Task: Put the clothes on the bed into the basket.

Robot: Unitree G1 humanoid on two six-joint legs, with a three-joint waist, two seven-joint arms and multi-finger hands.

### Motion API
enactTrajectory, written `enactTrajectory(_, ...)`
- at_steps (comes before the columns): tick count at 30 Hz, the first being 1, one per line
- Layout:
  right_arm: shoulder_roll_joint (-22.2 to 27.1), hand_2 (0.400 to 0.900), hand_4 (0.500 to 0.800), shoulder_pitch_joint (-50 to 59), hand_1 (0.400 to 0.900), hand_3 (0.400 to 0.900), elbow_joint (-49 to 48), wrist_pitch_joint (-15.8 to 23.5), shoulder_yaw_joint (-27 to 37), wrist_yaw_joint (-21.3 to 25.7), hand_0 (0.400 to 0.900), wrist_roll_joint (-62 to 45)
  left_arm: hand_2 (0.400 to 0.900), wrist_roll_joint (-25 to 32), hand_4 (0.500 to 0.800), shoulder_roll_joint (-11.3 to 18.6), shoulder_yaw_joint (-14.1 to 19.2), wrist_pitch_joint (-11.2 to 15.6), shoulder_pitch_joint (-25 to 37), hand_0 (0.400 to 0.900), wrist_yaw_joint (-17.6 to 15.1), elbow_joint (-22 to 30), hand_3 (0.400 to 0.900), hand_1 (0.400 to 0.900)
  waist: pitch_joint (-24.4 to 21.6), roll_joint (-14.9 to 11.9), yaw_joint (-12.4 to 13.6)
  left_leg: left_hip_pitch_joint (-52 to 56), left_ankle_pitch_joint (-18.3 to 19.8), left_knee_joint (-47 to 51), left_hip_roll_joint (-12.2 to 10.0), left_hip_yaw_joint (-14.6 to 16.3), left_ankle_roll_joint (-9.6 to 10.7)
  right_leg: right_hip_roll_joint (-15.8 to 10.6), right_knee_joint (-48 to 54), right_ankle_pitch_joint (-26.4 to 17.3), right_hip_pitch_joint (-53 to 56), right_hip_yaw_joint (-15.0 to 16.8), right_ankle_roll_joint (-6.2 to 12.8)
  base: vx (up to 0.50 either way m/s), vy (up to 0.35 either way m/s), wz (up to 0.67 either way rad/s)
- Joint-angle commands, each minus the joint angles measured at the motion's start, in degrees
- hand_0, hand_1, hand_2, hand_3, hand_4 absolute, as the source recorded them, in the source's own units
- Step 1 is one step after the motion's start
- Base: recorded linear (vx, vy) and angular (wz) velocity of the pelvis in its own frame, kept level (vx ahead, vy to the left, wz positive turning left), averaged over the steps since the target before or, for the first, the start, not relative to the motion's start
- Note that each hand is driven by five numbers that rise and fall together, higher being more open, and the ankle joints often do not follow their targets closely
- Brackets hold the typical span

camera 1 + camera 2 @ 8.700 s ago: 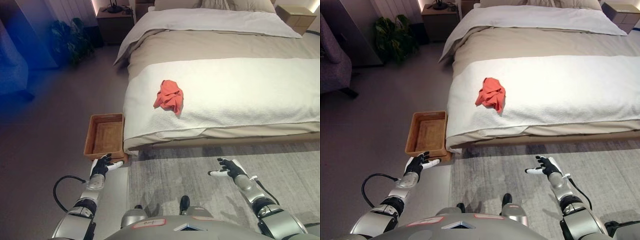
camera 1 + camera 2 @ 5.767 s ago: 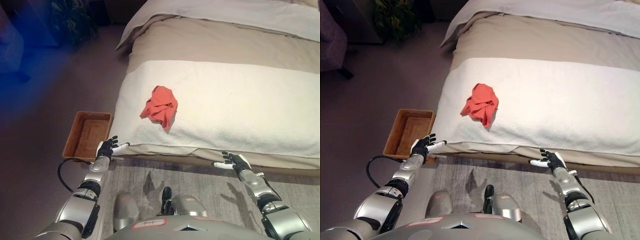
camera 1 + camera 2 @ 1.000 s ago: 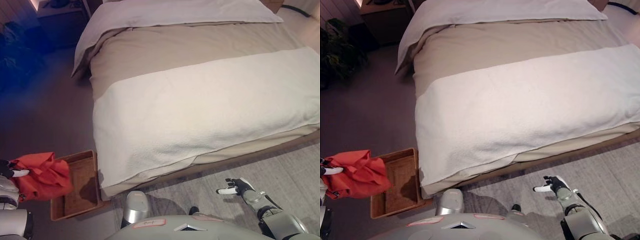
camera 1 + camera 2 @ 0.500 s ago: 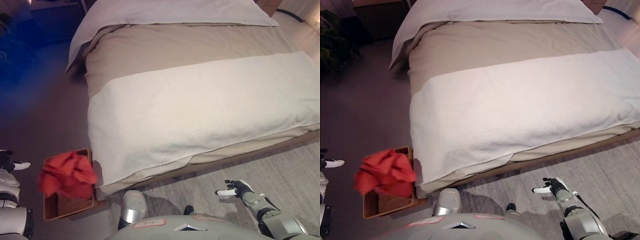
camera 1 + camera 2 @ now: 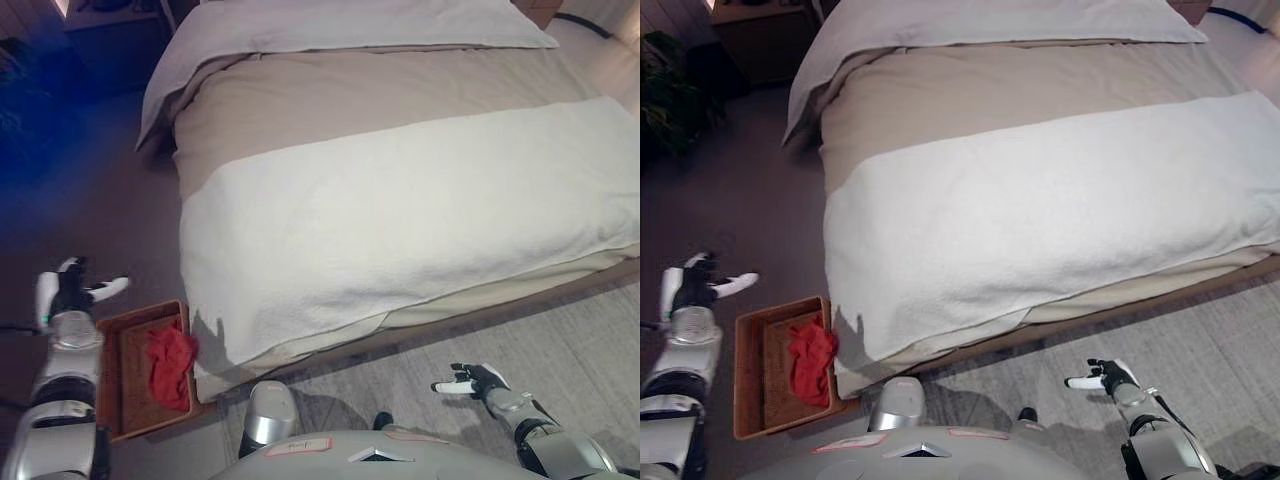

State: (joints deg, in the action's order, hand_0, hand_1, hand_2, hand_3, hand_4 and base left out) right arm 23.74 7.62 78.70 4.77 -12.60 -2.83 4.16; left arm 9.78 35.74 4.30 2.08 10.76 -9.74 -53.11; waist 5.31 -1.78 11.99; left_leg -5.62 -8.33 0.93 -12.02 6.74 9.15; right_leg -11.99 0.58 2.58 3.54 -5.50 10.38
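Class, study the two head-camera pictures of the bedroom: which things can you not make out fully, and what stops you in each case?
- Bed: its head end is cut off by the top edge in both views.
- Basket: the red cloth covers part of its floor in both views.
- Nightstand: cropped by the top edge and too dark to show detail.
- Plant: right eye view only, dim and cut by the left edge.

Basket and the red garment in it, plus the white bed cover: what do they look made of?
Basket: looks like woven wicker or rattan, matte brown; the floor shows a woven pattern, though the weave is hard to make out. Red garment: soft thin fabric, crumpled into limp folds. White bed cover: likely terry or waffle-textured cotton, going by its fine pebbled surface.
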Motion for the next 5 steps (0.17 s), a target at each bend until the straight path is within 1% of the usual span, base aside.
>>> enactTrajectory(1,1.94,0.9,0.8,2.97,0.9,0.9,-1.14,-0.3,1.06,1.68,0.9,-1.07,0.9,9.85,0.8,0.0,-2.66,6.62,3.52,0.9,2.84,7.42,0.9,0.9,-0.15,-0.36,-0.63,-6.34,-1.14,-6.01,-4.5,-4.55,3.18,-3.32,-2.37,-0.35,3.26,-4.25,2.91,0.0,0.0,0.0)
enactTrajectory(4,1.33,0.9,0.8,2.9,0.9,0.9,-1.52,-0.23,1.03,1.98,0.9,-1.1,0.9,12.25,0.8,-5.5,-6.97,7.52,2.31,0.9,4.75,13.77,0.9,0.9,-0.43,-0.47,-1.3,-5.9,-0.95,-5.89,-4.47,-4.35,3.08,-3.36,-2.36,-0.47,3.28,-3.97,2.88,0.01,-0.003,-0.05)
enactTrajectory(5,1.19,0.9,0.8,2.93,0.9,0.9,-1.49,-0.21,0.99,2.08,0.9,-1.02,0.9,13.35,0.8,-6.79,-7.77,7.72,2.03,0.9,5.05,15.18,0.9,0.9,-0.47,-0.53,-1.38,-5.74,-0.9,-5.81,-4.47,-4.21,3.07,-3.41,-2.33,-0.51,3.3,-3.99,2.9,0.01,-0.004,-0.04)
